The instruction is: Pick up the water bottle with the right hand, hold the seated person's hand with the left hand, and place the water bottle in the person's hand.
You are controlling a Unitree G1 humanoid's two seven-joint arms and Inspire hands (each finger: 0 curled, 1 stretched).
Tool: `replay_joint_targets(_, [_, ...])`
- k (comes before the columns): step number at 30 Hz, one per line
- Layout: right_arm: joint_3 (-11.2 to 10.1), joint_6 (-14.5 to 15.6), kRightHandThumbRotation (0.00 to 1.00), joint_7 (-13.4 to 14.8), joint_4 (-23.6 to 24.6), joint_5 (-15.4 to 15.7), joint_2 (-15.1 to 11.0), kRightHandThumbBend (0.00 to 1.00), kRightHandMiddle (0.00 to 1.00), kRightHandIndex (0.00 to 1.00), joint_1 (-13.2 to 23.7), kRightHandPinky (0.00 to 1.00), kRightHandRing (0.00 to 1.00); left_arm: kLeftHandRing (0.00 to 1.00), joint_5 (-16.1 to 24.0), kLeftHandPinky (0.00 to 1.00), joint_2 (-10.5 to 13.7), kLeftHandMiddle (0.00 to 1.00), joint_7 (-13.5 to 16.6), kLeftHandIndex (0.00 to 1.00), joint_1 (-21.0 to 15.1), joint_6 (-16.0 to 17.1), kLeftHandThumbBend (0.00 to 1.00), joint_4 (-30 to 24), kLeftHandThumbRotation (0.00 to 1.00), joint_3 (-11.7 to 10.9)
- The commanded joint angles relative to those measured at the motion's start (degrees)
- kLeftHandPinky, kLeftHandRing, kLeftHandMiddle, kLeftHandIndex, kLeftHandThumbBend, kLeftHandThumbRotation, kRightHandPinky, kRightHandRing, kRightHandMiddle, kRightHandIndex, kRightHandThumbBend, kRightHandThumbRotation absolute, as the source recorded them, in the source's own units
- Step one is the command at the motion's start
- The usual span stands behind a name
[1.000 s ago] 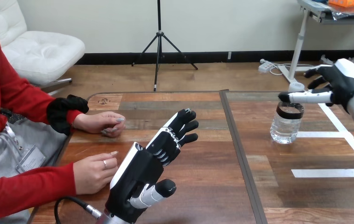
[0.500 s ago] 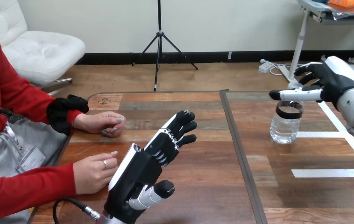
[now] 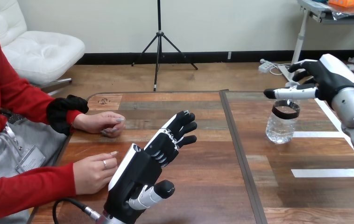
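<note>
— Water bottle (image 3: pixel 282 125), where's it at?
— You've got it upright on the worktop (image 3: pixel 203 186), nothing gripping it.
— R side?
— Right hand (image 3: pixel 322 77) hangs just above & rt of the bottle, thumb stretched over its top, fingers loosely bent, empty.
— L side?
— Left hand (image 3: pixel 138 170) sits well left of the bottle, fingers straight, open, holding nothing. Person's nearer hand (image 3: pixel 93 173) is just beside it. Person's farther hand (image 3: pixel 99 123) rests far left of the bottle.
</note>
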State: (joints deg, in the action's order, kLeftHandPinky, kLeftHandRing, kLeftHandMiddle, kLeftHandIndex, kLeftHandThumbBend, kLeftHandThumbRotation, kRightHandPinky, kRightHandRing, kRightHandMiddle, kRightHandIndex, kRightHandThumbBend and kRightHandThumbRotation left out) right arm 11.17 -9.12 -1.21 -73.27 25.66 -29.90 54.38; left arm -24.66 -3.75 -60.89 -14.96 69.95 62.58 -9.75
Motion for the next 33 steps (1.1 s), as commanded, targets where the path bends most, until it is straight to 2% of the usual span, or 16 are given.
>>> replay_joint_targets(1, [-0.2, -0.8, 0.46, 1.2, 0.2, -0.5, 1.4, 1.0, 0.81, 0.82, 5.1, 0.65, 0.76, 0.92, -0.6, 0.86, -1.8, 0.94, 0.6, 0.93, -0.4, 0.2, 1.0, -2.2, 0.75, 0.2])
replay_joint_targets(10, [0.7, -1.7, 0.44, 1.3, 0.2, 0.4, 1.5, 1.0, 0.81, 0.82, 4.9, 0.65, 0.76, 0.92, -0.8, 0.86, -2.0, 0.94, 0.5, 0.93, -0.2, 0.1, 1.0, -2.5, 0.75, 0.3])
replay_joint_targets(13, [0.3, -1.8, 0.43, 1.0, -0.1, -0.1, 1.6, 1.0, 0.81, 0.81, 4.7, 0.65, 0.76, 0.92, -0.9, 0.86, -2.1, 0.94, 0.5, 0.92, -0.1, 0.1, 1.0, -2.8, 0.75, 0.3])
replay_joint_targets(16, [0.6, -1.6, 0.42, 1.4, -0.2, 0.2, 1.7, 1.0, 0.8, 0.81, 4.7, 0.65, 0.76, 0.92, -0.9, 0.86, -2.1, 0.94, 0.4, 0.93, -0.1, 1.2, 1.0, -2.8, 0.75, 0.3])
replay_joint_targets(19, [0.7, -1.6, 0.4, 1.4, -0.2, 0.3, 1.8, 1.0, 0.8, 0.81, 4.6, 0.65, 0.75, 0.92, -0.2, 0.84, -2.0, 0.94, 1.7, 0.92, 0.2, 2.0, 1.0, -3.0, 0.77, 0.4])
replay_joint_targets(22, [0.7, -1.4, 0.4, 1.6, -0.4, 0.3, 2.0, 1.0, 0.79, 0.8, 4.5, 0.64, 0.75, 0.92, -2.0, 0.84, -2.2, 0.94, -0.2, 0.92, 0.2, 1.6, 1.0, -3.3, 0.78, 0.3])
replay_joint_targets(25, [0.7, -1.8, 0.38, 1.7, -0.5, 0.3, 2.1, 1.0, 0.79, 0.8, 4.3, 0.64, 0.74, 0.91, -1.1, 0.84, -2.2, 0.94, 1.2, 0.92, 0.4, 2.4, 1.0, -3.2, 0.79, 0.3])
replay_joint_targets(28, [0.9, -1.8, 0.37, 1.9, -0.6, 0.5, 2.2, 1.0, 0.79, 0.8, 4.3, 0.64, 0.75, 0.91, -2.2, 0.84, -2.2, 0.94, 0.0, 0.92, 0.5, 1.4, 1.0, -3.5, 0.79, 0.3])
replay_joint_targets(33, [0.9, -1.8, 0.36, 2.0, -0.9, 0.4, 2.5, 1.0, 0.79, 0.79, 4.0, 0.64, 0.75, 0.91, -2.3, 0.84, -1.9, 0.94, 0.1, 0.92, 0.8, 1.8, 1.0, -3.8, 0.8, 0.4])
